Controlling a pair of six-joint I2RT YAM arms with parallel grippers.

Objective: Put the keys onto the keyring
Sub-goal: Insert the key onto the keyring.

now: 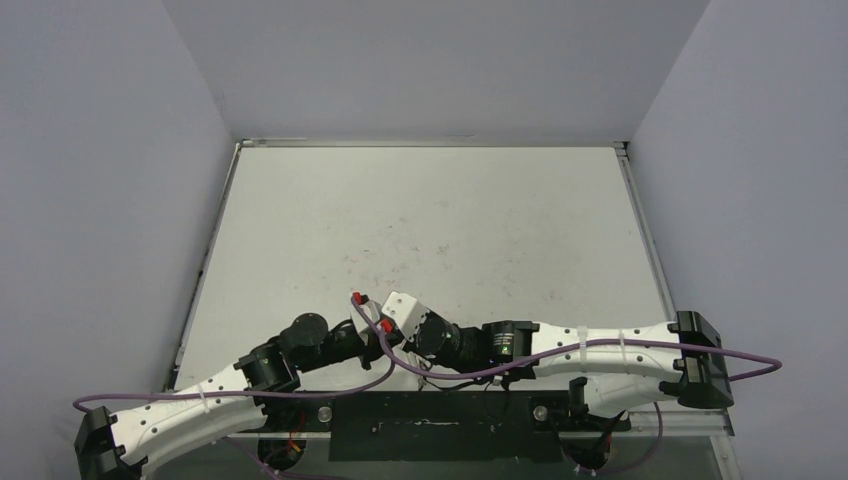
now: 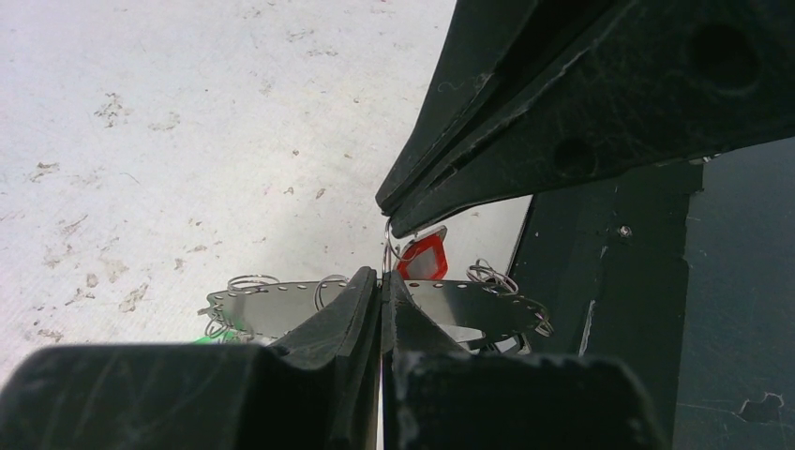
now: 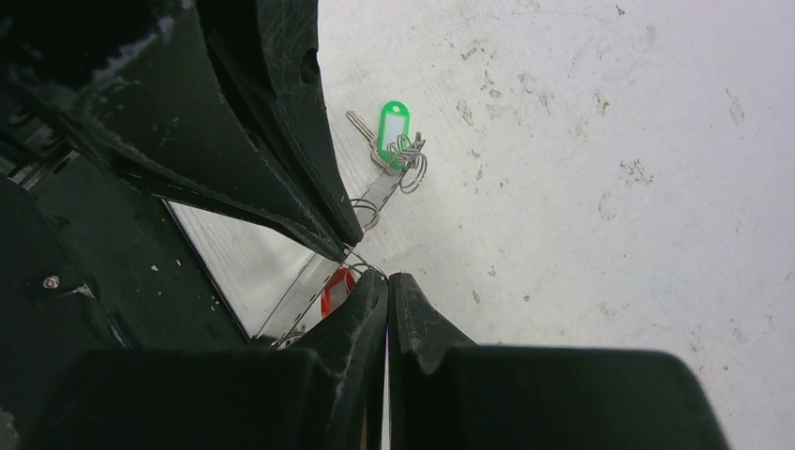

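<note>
Left hand: fully closed, clamping a thin wire ring. Right hand: fully closed on a thin wire ring just beside the keyring. Red-tagged key touches the keyring. Green-tagged key lies at the keyring's end, on the desk.

Right wrist view: the right hand blocks the lower part of the red tag, and its key is hidden altogether. The green tag covers the head of its key. The keyring runs edge-on and vanishes behind the left hand. Over to the left wrist view: fingers mask the keyring's middle, and the green tag is just a sliver. What either hand pinches is a thin wire ring. From above, keyring and tags are lost under the meeting wrists.
</note>
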